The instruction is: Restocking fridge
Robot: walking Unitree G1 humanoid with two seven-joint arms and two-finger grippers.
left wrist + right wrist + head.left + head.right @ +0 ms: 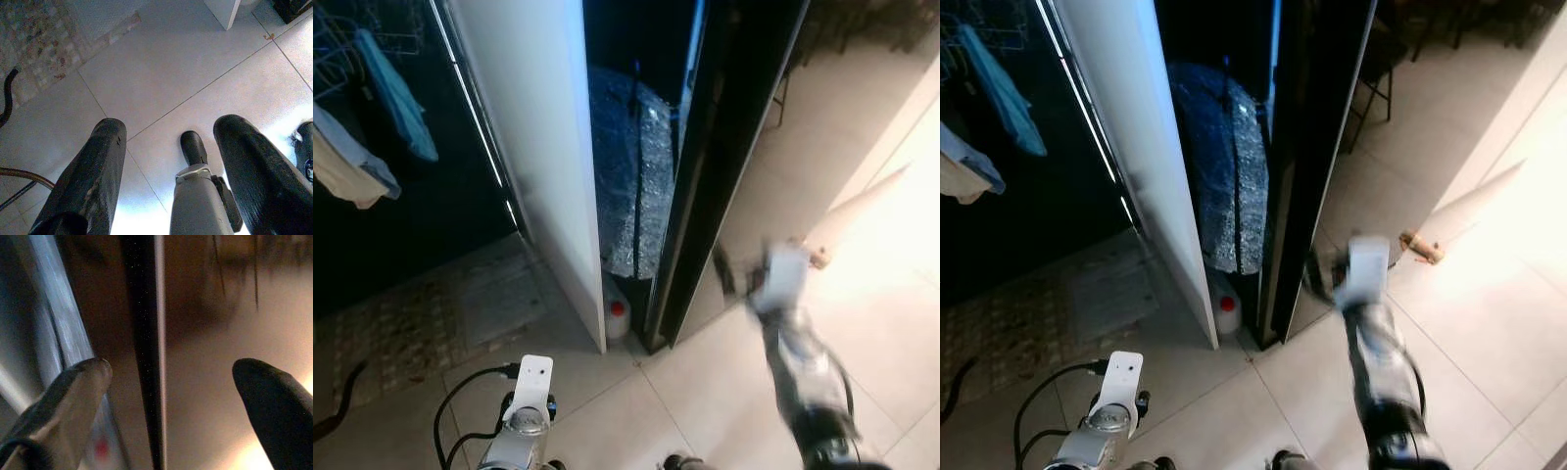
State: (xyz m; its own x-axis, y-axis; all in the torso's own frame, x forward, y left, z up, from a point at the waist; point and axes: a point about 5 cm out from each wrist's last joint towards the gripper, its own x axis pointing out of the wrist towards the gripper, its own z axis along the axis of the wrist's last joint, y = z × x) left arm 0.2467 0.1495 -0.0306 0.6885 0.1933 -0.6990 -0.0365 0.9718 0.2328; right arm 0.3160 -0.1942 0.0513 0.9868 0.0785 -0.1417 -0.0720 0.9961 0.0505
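A tall black fridge door [724, 166] stands ajar beside a white panel [538, 147]. In the dark gap between them hangs a silvery crinkled sheet [626, 166]. On the floor in that gap stands a white bottle with a red cap [618, 318]. My right arm is raised and blurred, and its gripper [171, 369] is open, with the black door's edge [144, 347] between the fingers. Low at my left side, my left gripper [168, 127] is open and holds nothing, pointing down at the tiled floor [161, 73].
Clothes [396, 98] hang against a dark wall on the left, above a patterned mat [401, 333] and a black cable [342, 392]. Chair legs [1381, 78] stand behind the door. A small brown object [1422, 247] lies on the pale tiles to the right.
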